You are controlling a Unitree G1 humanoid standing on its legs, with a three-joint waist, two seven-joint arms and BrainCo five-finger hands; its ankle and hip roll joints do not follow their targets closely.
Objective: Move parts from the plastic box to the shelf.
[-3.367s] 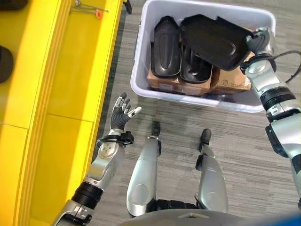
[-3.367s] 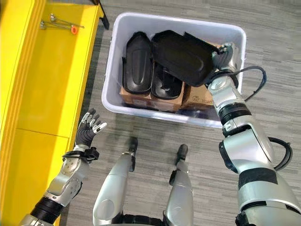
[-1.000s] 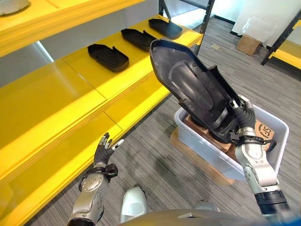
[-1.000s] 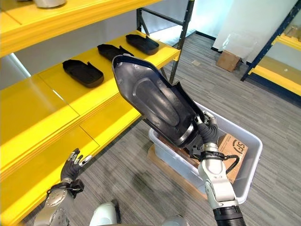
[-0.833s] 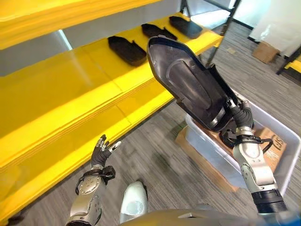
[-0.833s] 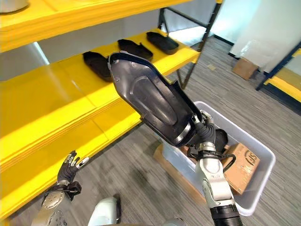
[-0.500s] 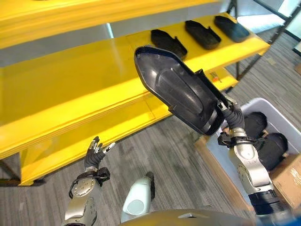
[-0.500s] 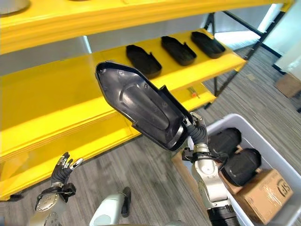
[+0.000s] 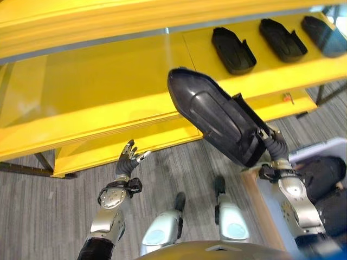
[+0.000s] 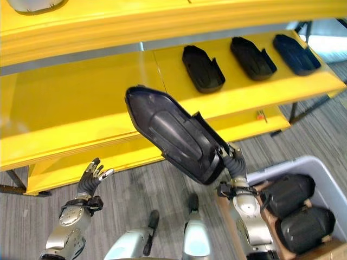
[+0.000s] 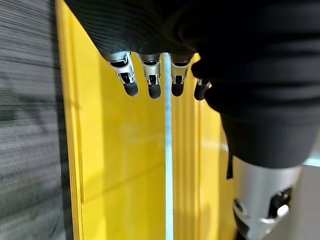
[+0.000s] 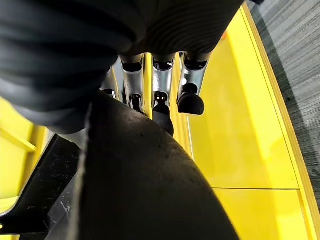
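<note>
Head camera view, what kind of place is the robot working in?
Probably a warehouse or factory parts store. Long yellow shelves hold three matching black parts in a row, a plastic box of more parts stands on the grey floor, and the right hand lifts another part.

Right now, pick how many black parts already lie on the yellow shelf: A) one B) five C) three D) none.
C: three black parts lie side by side on the yellow shelf, while the right hand holds a fourth part in front of it.
</note>
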